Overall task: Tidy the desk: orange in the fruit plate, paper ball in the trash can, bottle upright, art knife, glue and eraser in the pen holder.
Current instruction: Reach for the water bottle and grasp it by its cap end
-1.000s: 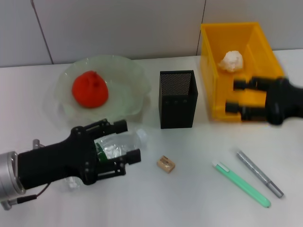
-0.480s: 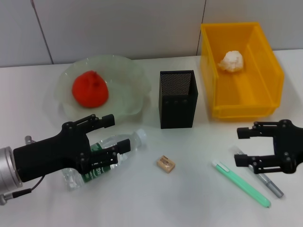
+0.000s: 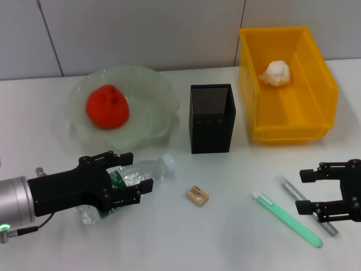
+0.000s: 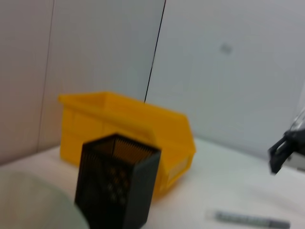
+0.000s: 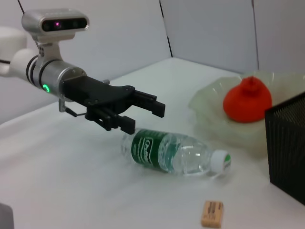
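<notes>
My left gripper reaches in low and level from the worktop's near-left edge, fingers spread wide above the bottle, not closed on it. Bottle lies on its side near the front-left, long axis slanting, cap toward the pen holder. My right gripper hovers at the near-right edge, fingers apart, holding nothing.

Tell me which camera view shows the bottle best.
The right wrist view: the bottle lies on its side in full, label and white cap clear, with the open left hand just above it. The head view has that hand covering much of the bottle. The left wrist view does not show it.
</notes>
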Controlling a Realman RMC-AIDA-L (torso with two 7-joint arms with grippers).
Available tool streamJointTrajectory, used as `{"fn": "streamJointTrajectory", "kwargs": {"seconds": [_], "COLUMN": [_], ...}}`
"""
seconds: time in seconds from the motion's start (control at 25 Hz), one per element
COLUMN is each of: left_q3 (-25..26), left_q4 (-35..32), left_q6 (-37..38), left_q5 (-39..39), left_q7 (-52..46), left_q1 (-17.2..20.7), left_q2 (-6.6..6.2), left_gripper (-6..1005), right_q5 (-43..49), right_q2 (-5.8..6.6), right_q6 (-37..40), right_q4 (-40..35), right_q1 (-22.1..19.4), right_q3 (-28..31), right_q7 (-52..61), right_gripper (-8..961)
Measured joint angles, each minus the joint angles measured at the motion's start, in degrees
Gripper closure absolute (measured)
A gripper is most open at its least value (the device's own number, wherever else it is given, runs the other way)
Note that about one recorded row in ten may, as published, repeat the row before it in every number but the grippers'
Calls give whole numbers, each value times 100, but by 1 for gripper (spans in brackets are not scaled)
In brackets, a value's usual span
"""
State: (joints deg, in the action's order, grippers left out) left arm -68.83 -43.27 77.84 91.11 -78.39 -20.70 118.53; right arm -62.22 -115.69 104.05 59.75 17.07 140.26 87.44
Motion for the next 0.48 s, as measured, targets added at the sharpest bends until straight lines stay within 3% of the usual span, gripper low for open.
{"fn": "streamJointTrajectory", "kwargs": {"seconds": [0.48], "left_q3": [-824], "left_q4": [-1153], "left_q6": [-576], "left_q5": [377], "left_q7": [-1004], "left_q1": [-117], "left_q2": [0], "left_gripper": [199], "right_q5": [34], "right_q2": [-38], "right_q6": [-60], "right_q4": [-189], "right_q1": [-45], "right_q3": [243], "right_q7": [-142], "right_gripper": [200]}}
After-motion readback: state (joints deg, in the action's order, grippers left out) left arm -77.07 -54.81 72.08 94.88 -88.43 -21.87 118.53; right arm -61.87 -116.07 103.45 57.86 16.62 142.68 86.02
